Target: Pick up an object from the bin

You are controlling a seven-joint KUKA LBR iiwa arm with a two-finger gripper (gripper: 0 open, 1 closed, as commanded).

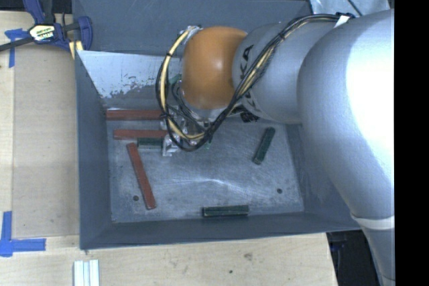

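Hanging our gripper (171,143) just beside the short green bar (151,142), we are likely lining up a grasp (jaws: cannot tell).

One camera looks down into the grey metal bin (214,187) — near enough that its four walls almost span the view — the far wall showing broadest, the arm (335,77) crossing its right edge.

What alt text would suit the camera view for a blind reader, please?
The arm's gripper is in the grey bin, by the right ends of two red-brown bars. A third red-brown bar and two dark green bars lie apart.
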